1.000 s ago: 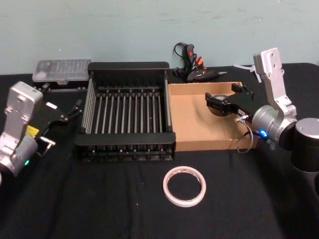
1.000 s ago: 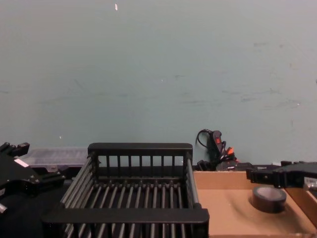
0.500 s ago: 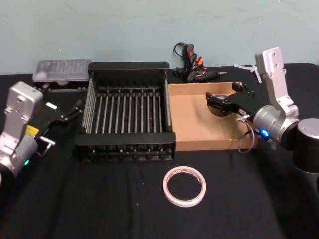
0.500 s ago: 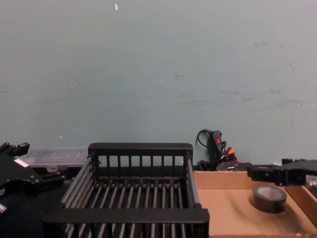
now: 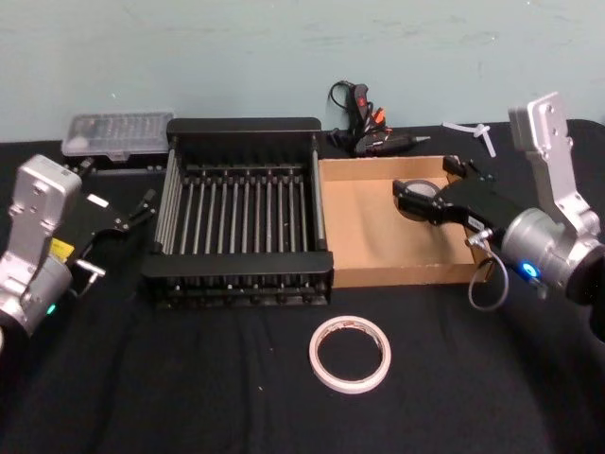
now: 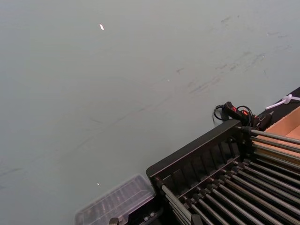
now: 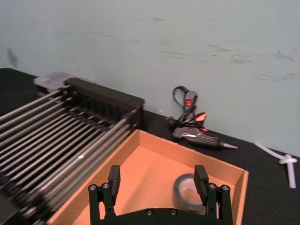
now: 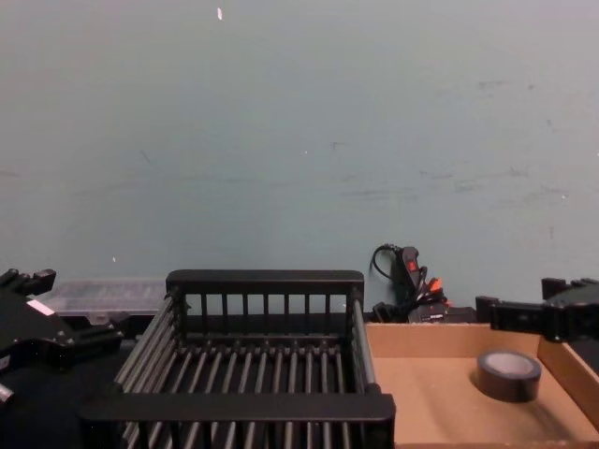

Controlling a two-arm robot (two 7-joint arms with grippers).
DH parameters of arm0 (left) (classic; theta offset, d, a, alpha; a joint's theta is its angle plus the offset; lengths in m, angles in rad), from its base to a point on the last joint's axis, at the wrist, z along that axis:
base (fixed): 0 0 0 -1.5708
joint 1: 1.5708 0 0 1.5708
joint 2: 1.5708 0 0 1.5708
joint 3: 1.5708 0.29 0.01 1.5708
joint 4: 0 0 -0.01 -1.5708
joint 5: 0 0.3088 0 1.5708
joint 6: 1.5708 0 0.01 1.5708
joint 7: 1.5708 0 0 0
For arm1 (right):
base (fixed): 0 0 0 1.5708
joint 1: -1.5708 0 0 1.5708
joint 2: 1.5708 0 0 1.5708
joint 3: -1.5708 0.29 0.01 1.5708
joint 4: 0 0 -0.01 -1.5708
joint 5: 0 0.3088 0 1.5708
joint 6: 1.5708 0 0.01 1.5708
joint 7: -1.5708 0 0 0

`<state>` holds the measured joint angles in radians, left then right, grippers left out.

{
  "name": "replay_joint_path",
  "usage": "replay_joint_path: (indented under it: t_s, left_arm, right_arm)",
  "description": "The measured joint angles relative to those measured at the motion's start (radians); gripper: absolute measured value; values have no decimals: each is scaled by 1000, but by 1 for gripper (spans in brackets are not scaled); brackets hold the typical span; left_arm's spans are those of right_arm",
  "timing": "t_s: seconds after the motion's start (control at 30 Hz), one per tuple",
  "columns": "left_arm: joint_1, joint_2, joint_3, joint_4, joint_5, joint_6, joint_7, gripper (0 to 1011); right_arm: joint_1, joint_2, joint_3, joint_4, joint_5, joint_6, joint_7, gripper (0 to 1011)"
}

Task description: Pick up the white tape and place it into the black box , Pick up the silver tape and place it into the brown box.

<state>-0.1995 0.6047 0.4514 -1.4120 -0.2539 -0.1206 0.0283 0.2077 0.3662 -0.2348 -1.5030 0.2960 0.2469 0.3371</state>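
The white tape lies flat on the black cloth in front of the boxes. The silver tape rests in the right half of the brown box. My right gripper hovers open just above that roll, holding nothing. The black box stands left of the brown one with nothing in it. My left gripper is parked open beside the black box's left wall.
A black glue gun with its cable lies behind the boxes. A clear plastic case sits at the back left, and a white plastic piece at the back right.
My right gripper has lifted and drawn back to the right, off the silver tape, which stays in the brown box. The left arm and the white tape have not moved.
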Motion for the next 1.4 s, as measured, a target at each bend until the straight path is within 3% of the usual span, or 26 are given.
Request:
replay_joint_path:
  t_s: [0.33,0.63,1.0,1.4]
  left_arm:
    - [0,0,0,0,0,0,0,1001]
    - [0,0,0,0,0,0,0,1001]
    - [0,0,0,0,0,0,0,1001]
    - [0,0,0,0,0,0,0,1001]
  right_arm:
    - [-116,73,2,-133,46,2,35,1002]
    - [-211,124,-16,-198,61,-20,41,1002]
    - [-288,161,-48,-236,55,-38,38,1002]
    - [-307,164,-102,-230,7,-40,33,1002]
